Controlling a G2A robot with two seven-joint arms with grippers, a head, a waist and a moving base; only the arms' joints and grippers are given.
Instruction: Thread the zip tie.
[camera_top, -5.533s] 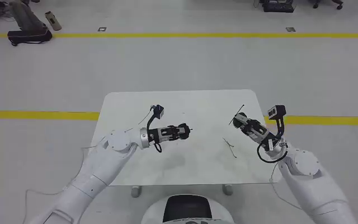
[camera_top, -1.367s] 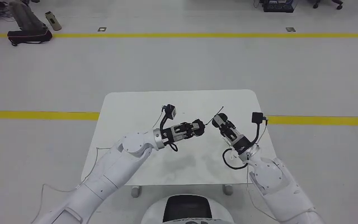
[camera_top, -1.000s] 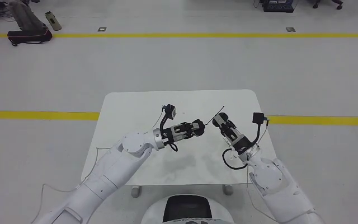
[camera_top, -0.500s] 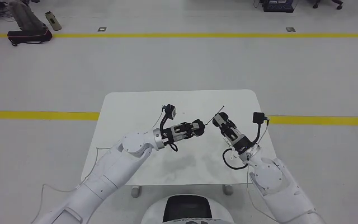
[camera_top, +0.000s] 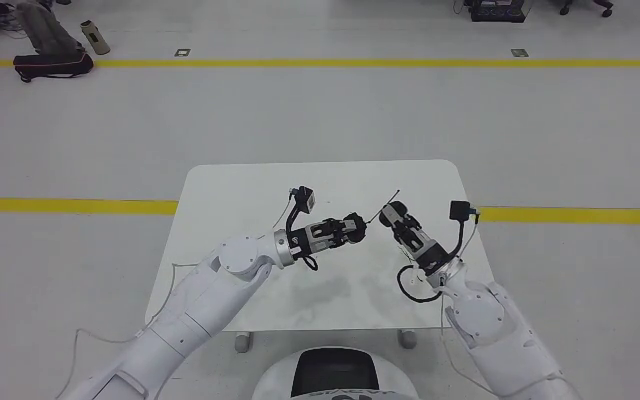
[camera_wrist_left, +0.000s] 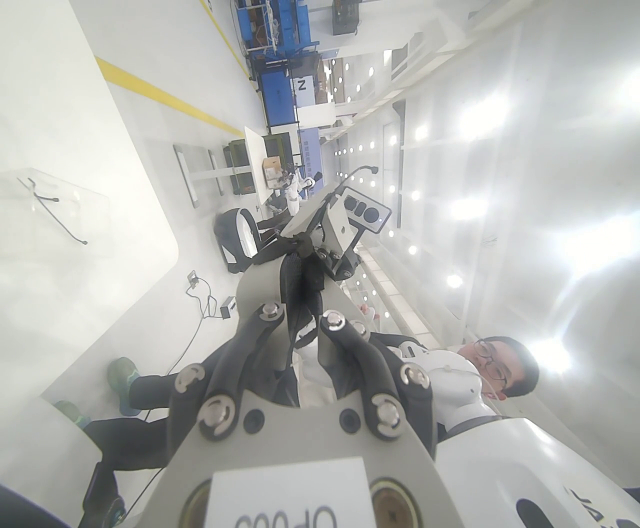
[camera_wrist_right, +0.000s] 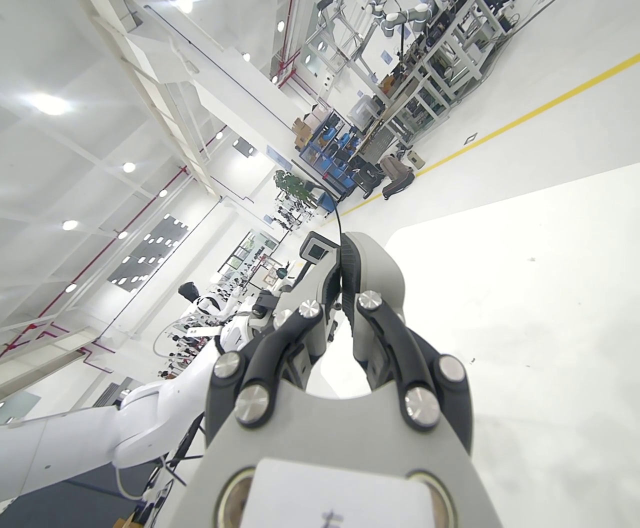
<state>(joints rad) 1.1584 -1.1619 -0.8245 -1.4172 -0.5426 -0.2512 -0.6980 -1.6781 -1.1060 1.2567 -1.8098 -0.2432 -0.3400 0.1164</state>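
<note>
**Alignment stage, before insertion.** The right end effector (camera_top: 385, 213) is clenched on the zip tie (camera_wrist_right: 338, 220). The thin black strap is pinched between its pads, and the free length curves up and away beyond the fingertips. The tie is thus held in the air above the middle of the desk (camera_top: 230, 200), not resting on it. The left end effector (camera_top: 358, 224) is also clenched, just beside the right one and tip towards tip. What it pinches cannot be made out between its dark pads. Two loose ties lie crossed on the desk, well apart from both.

**Step in hand.** Judged from the pose, the two ends are being brought together and threading is not yet done.

**Next move.** It calls for fine alignment. The strap tip must point straight at the slot of the head, and a short, slow push along the strap's axis must follow. The strap is limp, so a grip close to the tip would likely limit buckling.

**Change.** 5.5 s ago the end effectors are well apart, each over its own side of the desk. Both have since come inward to the centre. Over the last 1.4 s the pose is almost unchanged.
</note>
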